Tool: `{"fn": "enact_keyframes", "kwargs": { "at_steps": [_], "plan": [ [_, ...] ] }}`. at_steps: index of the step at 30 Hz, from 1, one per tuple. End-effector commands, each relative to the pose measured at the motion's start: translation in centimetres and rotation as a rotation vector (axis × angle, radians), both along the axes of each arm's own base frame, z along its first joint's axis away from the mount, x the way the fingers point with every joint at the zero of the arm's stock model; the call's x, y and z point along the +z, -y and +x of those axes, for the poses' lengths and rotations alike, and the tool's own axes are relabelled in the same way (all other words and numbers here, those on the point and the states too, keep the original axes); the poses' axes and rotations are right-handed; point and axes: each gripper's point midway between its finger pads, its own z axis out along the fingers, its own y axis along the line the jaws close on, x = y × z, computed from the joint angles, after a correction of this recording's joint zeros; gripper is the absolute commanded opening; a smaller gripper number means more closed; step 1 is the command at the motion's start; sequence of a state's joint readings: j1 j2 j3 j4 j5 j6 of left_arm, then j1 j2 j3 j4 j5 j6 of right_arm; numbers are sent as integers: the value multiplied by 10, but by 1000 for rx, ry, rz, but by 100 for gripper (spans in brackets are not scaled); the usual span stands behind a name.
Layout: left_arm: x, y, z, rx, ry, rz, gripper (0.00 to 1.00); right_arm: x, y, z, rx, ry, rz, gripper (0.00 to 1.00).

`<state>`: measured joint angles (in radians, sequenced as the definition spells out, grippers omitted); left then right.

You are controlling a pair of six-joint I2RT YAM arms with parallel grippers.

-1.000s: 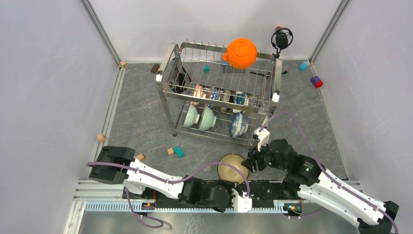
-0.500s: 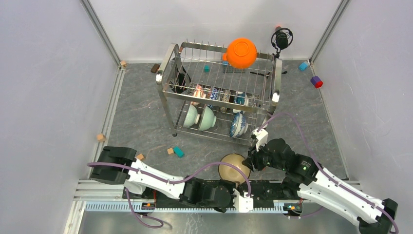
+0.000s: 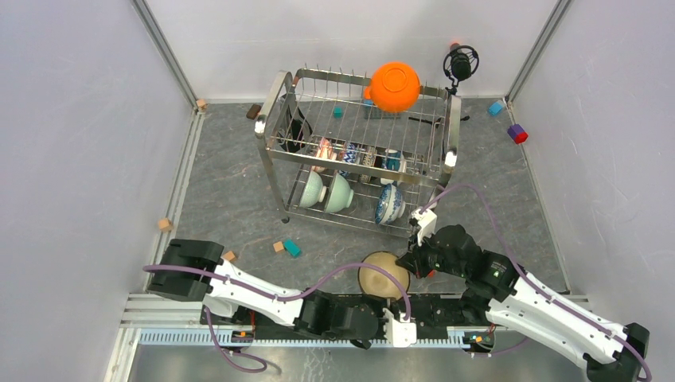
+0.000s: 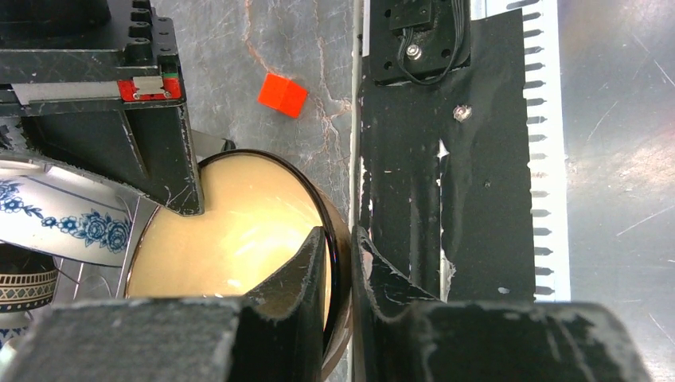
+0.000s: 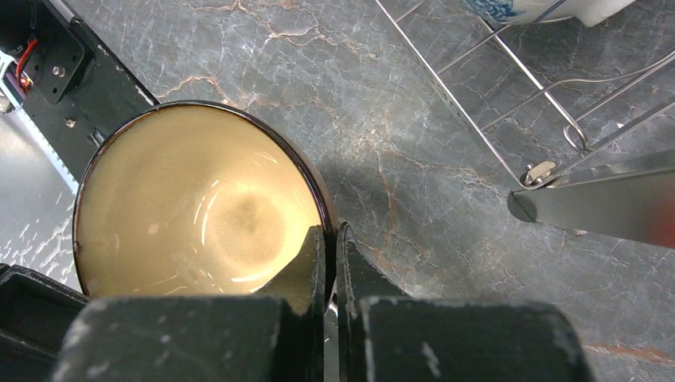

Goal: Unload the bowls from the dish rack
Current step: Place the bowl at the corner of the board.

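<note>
A brown-gold bowl (image 3: 384, 274) with a dark rim sits upright in front of the dish rack (image 3: 275, 99), held from two sides. My left gripper (image 4: 342, 255) is shut on the near rim of this bowl (image 4: 239, 231), one finger inside and one outside. My right gripper (image 5: 330, 247) is shut on the right rim of the same bowl (image 5: 199, 215). In the rack, an orange bowl (image 3: 395, 86) lies on the top tier. Pale green bowls (image 3: 338, 193) and a blue-and-white bowl (image 3: 389, 204) stand on edge in the lower tier, with more patterned bowls behind the wires.
A black microphone stand (image 3: 460, 62) stands behind the rack's right end. Small blocks lie scattered on the grey floor: teal (image 3: 292, 248), tan (image 3: 165, 224), blue (image 3: 495, 107), purple and red (image 3: 517, 134). A rack foot (image 5: 541, 171) is close to my right gripper.
My right gripper has closed onto the brown-gold bowl's right rim. The bowl has shifted slightly to the right. The left gripper keeps its hold.
</note>
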<state>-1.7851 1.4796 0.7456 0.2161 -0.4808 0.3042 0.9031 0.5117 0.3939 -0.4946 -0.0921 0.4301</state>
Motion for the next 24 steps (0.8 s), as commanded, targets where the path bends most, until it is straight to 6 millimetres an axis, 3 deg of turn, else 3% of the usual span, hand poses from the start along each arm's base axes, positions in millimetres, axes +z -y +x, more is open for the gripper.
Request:
{"fn": "enact_keyframes", "kwargs": {
  "at_steps": [1, 15, 18, 19, 24],
  "plan": [
    [35, 11, 13, 125, -14, -148, 11, 7, -6, -2, 19, 7, 41, 0],
    [22, -3, 16, 200, -90, -142, 59, 13, -7, 5, -42, 24, 103, 0],
    [25, -6, 15, 210, -114, -155, 75, 15, -7, 6, -50, 30, 107, 0],
    [27, -7, 14, 211, -126, -158, 98, 15, -7, 6, -51, 31, 109, 0],
    [37, -13, 9, 208, -196, -187, 100, 19, -6, 8, -58, 39, 117, 0]
  ]
}}
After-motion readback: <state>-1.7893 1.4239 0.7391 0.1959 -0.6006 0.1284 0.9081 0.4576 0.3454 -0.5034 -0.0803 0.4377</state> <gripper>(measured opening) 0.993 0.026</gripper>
